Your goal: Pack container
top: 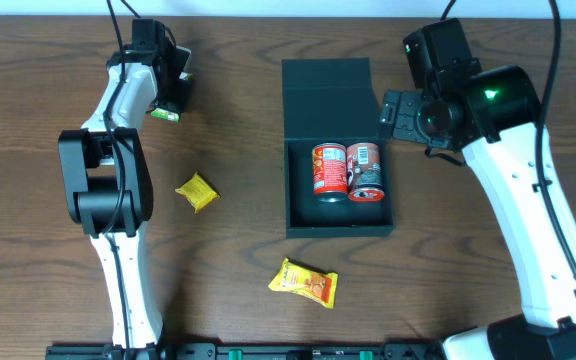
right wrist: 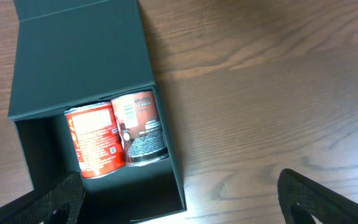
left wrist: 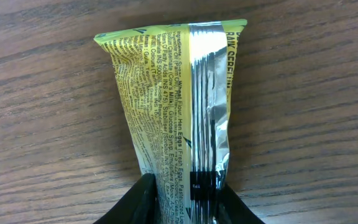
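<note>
The dark teal-green rectangular box (top: 326, 95) looks matt and smooth, like card. The two red cylindrical cans (top: 347, 171) carry glossy labels. At far left, the yellow-and-silver foil snack wrapper (left wrist: 173, 106) is shiny and crinkled. The brown wooden table (top: 238, 120) shows matt grain.

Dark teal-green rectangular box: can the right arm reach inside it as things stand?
Probably yes. The right gripper hovers open beside the dark teal-green box, its flap lid lies folded back, and two red-labelled cans leave its near part free.
</note>
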{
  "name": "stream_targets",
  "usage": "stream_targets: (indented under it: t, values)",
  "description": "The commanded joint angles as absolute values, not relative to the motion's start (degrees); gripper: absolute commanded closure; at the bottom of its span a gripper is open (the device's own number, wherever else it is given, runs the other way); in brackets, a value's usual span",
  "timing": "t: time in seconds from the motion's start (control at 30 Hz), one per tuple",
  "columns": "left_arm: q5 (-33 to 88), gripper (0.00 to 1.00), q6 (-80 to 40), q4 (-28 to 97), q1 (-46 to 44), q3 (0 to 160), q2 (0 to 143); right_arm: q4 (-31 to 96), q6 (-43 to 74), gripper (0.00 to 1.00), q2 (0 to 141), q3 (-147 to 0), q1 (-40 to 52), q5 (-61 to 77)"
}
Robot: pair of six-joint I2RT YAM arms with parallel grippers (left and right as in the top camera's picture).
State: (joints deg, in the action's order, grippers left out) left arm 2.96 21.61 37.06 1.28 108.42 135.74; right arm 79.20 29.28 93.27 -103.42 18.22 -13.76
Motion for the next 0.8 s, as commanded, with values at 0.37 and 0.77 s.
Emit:
stream_targets:
  t: [0.37, 0.77]
  values:
    - [2.33, 0.76, 20.05, 39.18, 1.39, 112.03, 135.09, 79.05, 28.84, 0.01, 93.38, -103.37, 17.96, -14.83]
    - [2.33, 0.83, 17.93, 40.64, 1.34, 112.03, 132.81, 79.05, 28.84, 0.01, 93.38, -103.37, 17.96, -14.85]
